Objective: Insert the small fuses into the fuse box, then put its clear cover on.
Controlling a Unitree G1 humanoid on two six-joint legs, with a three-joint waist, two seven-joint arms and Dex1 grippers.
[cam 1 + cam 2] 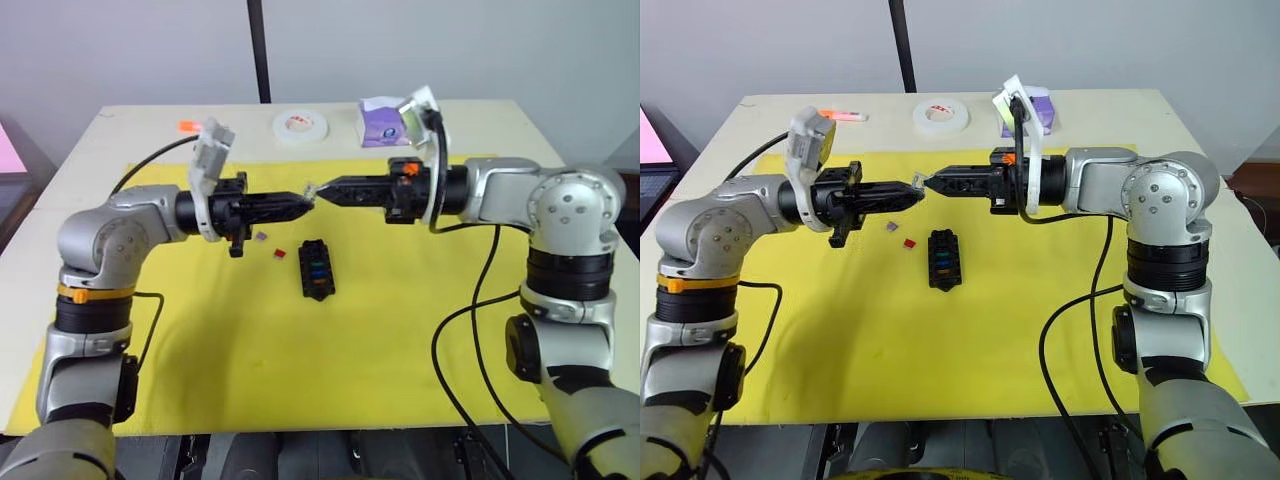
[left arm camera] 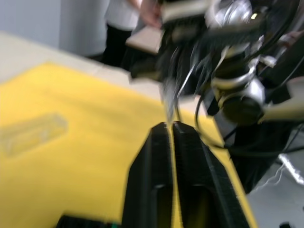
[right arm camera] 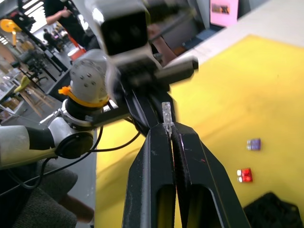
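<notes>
Reaching toward each other above the yellow mat (image 1: 350, 350), both arms are bent at the elbow with forearms held level, so that the left end effector (image 1: 303, 201) and the right end effector (image 1: 325, 190) meet tip to tip in the air over the middle of the worktop (image 1: 130, 125). The right end effector's fingers are pressed together on a small pale, translucent fuse (image 3: 166, 113), which sticks out past their tips in the right wrist view and points at the left arm. The left end effector's fingers are also drawn nearly together, with just a thin slit between them in the left wrist view; whether they touch the fuse I cannot tell. Below the two tips, the black fuse box (image 1: 316, 268) lies on the mat with a few coloured fuses already seated in its slots. A red fuse (image 1: 279, 253) and a purple fuse (image 1: 260, 236) lie loose on the mat just to the robot's left of the box. The clear cover (image 2: 31, 134) rests flat on the mat. At the far edge of the worktop sit a white tape roll (image 1: 301, 125) and a purple tissue box (image 1: 380, 122).
</notes>
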